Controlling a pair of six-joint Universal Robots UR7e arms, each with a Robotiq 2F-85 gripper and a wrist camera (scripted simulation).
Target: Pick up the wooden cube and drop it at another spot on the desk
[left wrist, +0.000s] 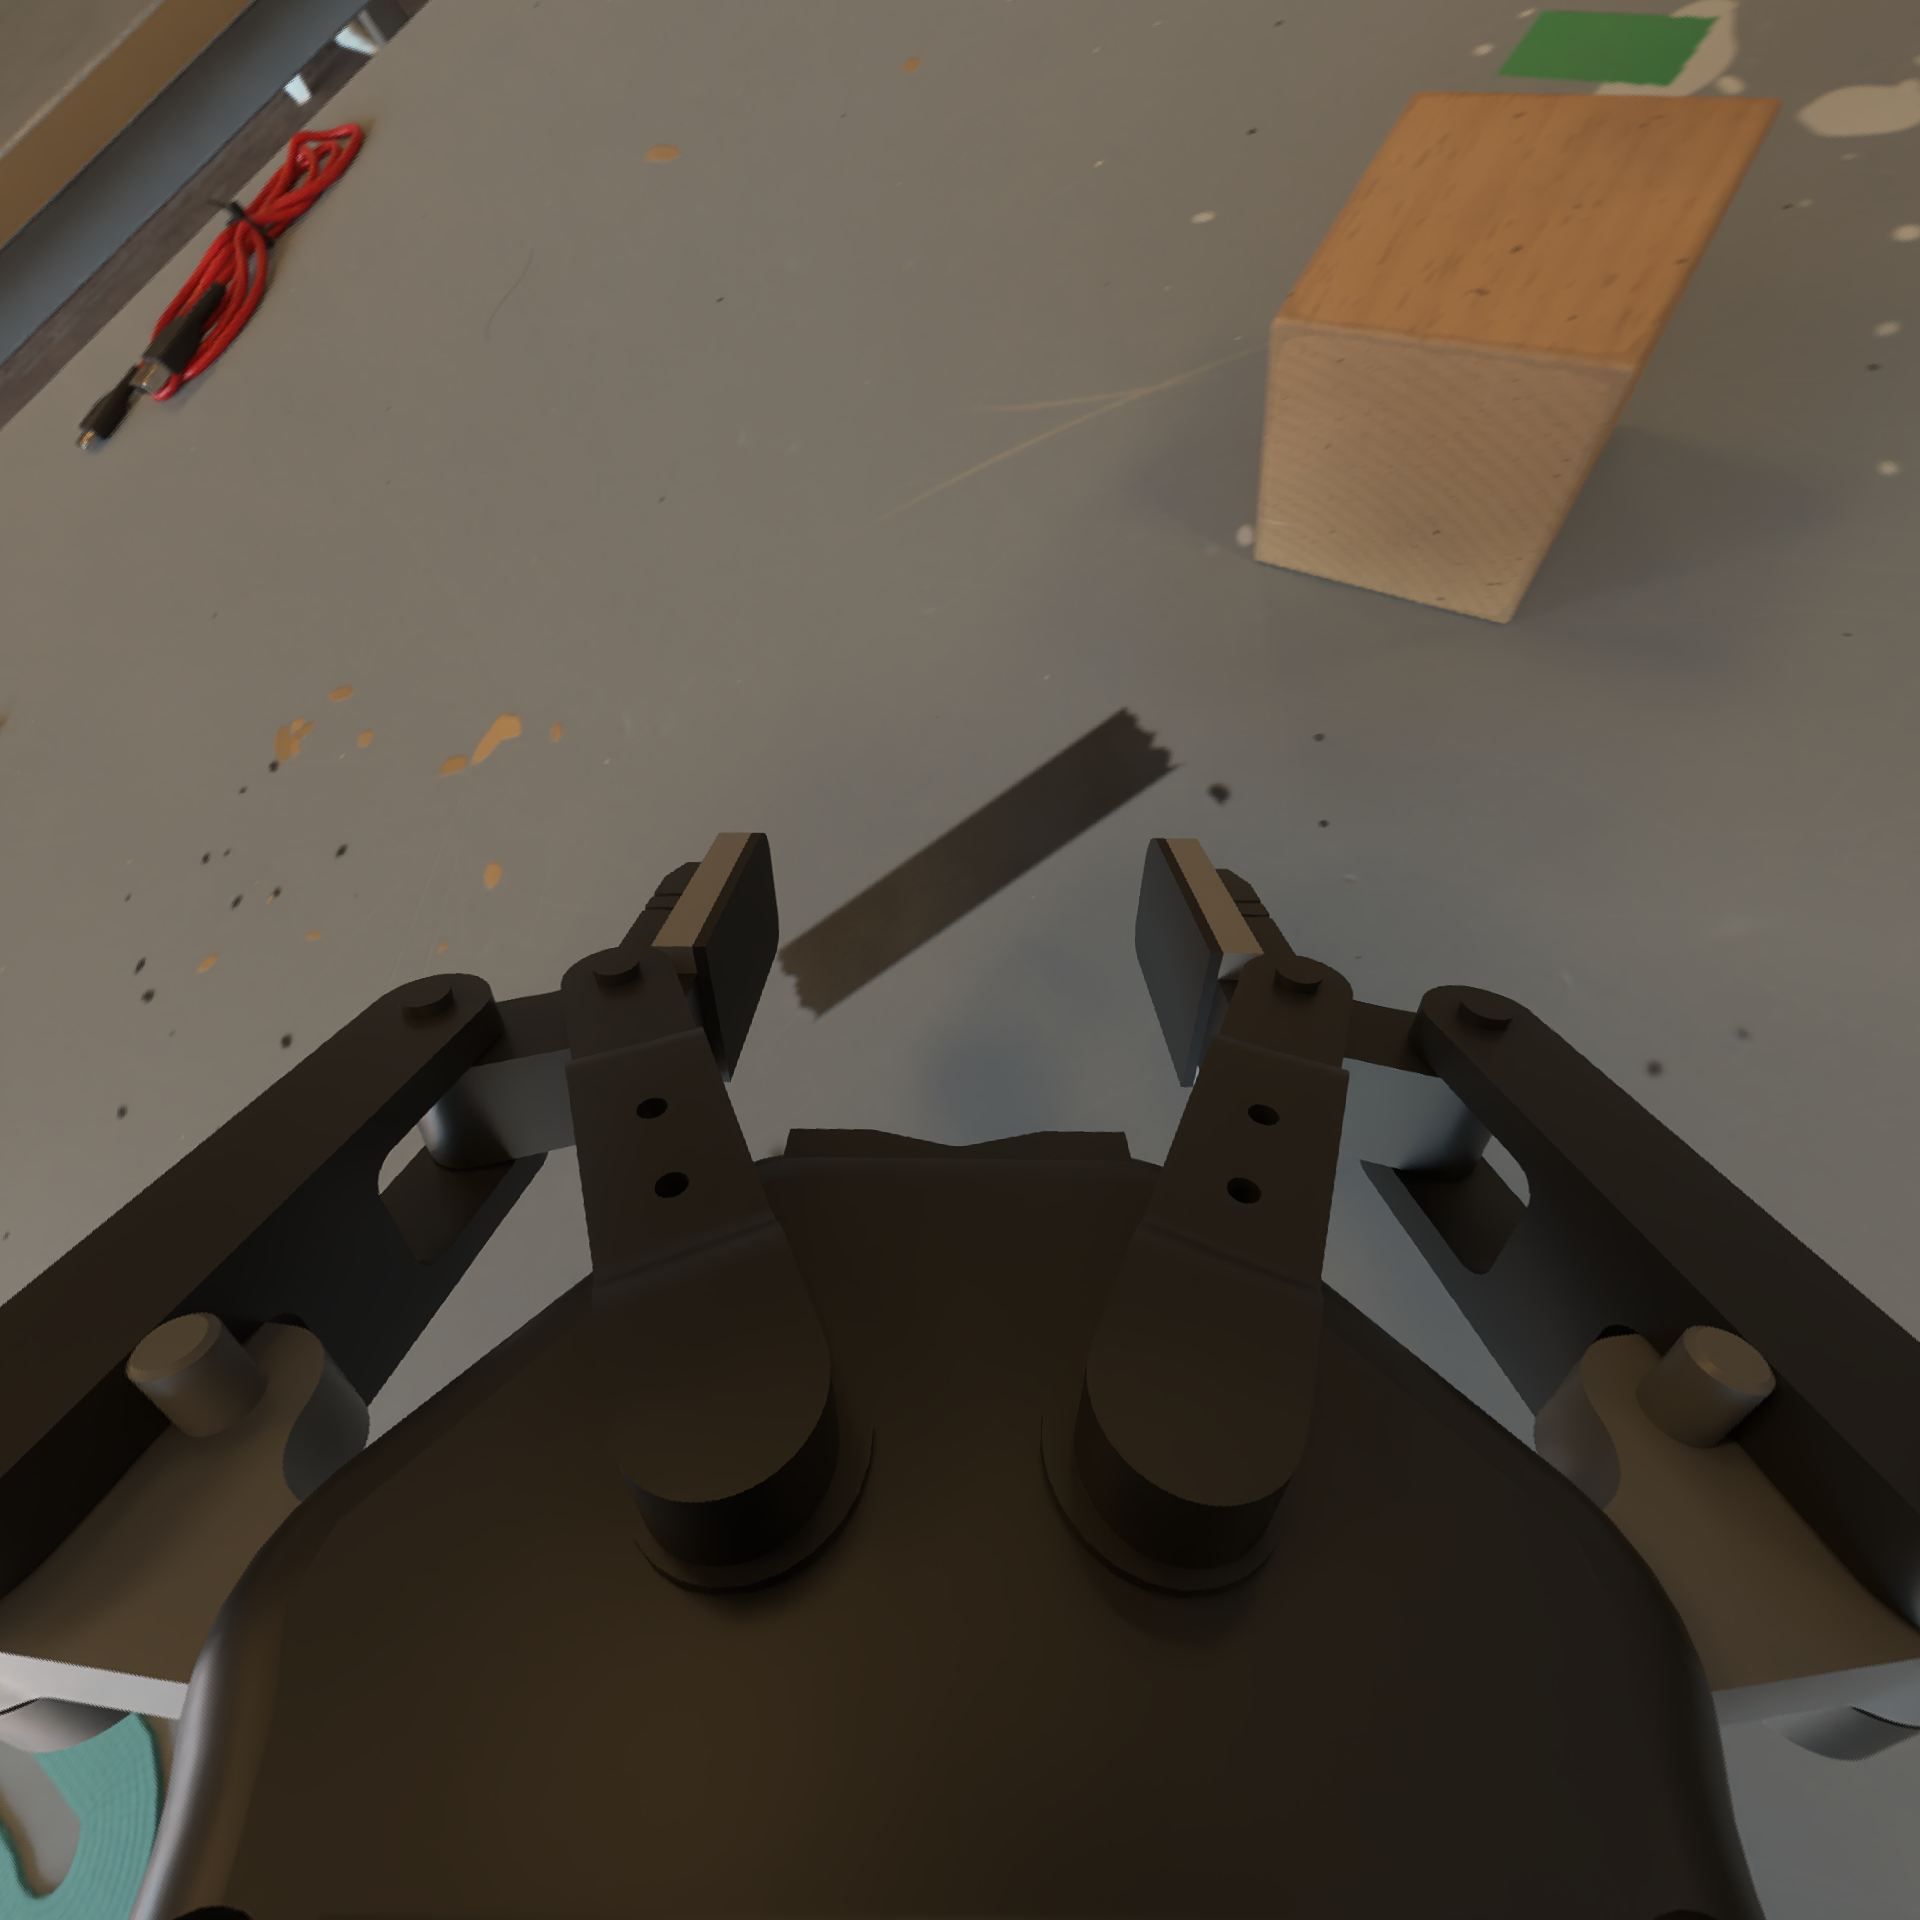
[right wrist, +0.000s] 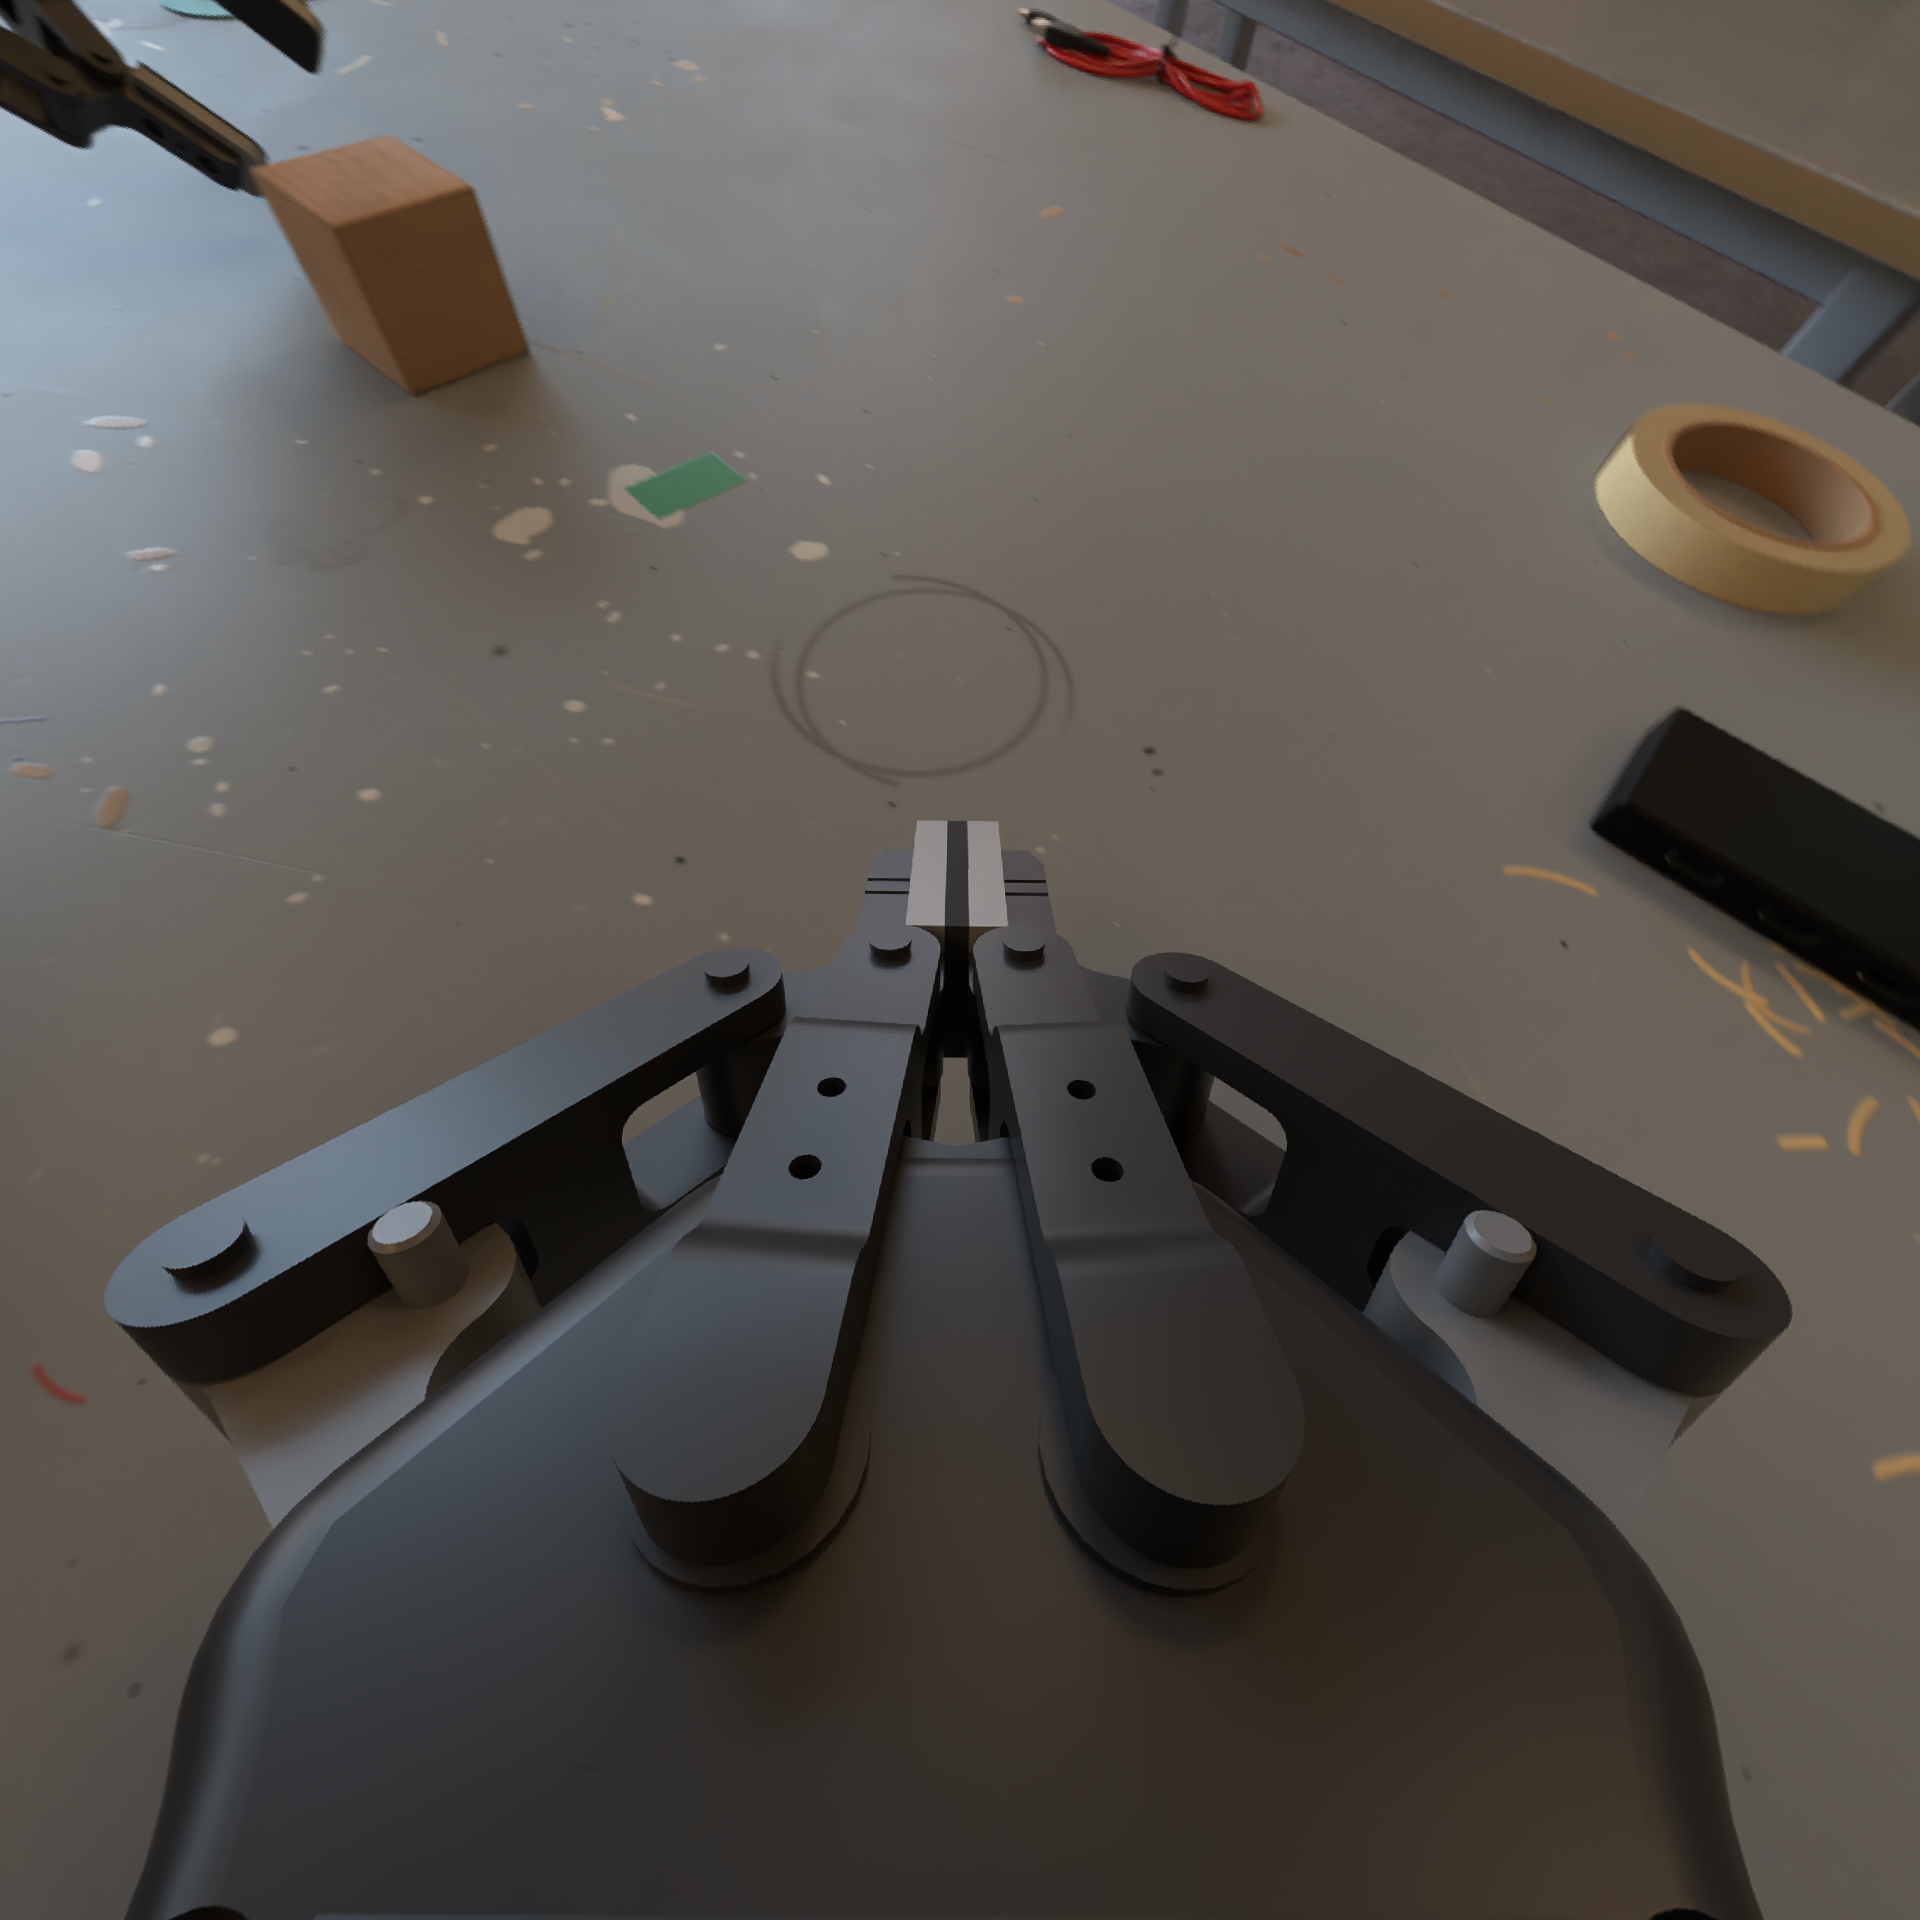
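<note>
The wooden cube [left wrist: 1486, 343] rests on the grey desk [left wrist: 727, 520] at the upper right of the left wrist view, ahead and to the right of my left gripper [left wrist: 956, 914]. That gripper is open and empty, with its fingers apart above a strip of dark tape [left wrist: 977, 862]. In the right wrist view the cube [right wrist: 395, 260] stands at the far upper left, with the left gripper [right wrist: 187, 104] close beside it. My right gripper [right wrist: 954, 873] is shut and empty, low over the desk [right wrist: 1247, 416] and far from the cube.
A coiled red cable [left wrist: 229, 270] lies by the far desk edge; it also shows in the right wrist view [right wrist: 1164, 62]. A roll of masking tape [right wrist: 1745, 509] and a black flat box [right wrist: 1787, 831] lie on the right. A green patch [right wrist: 686, 483] marks the desk.
</note>
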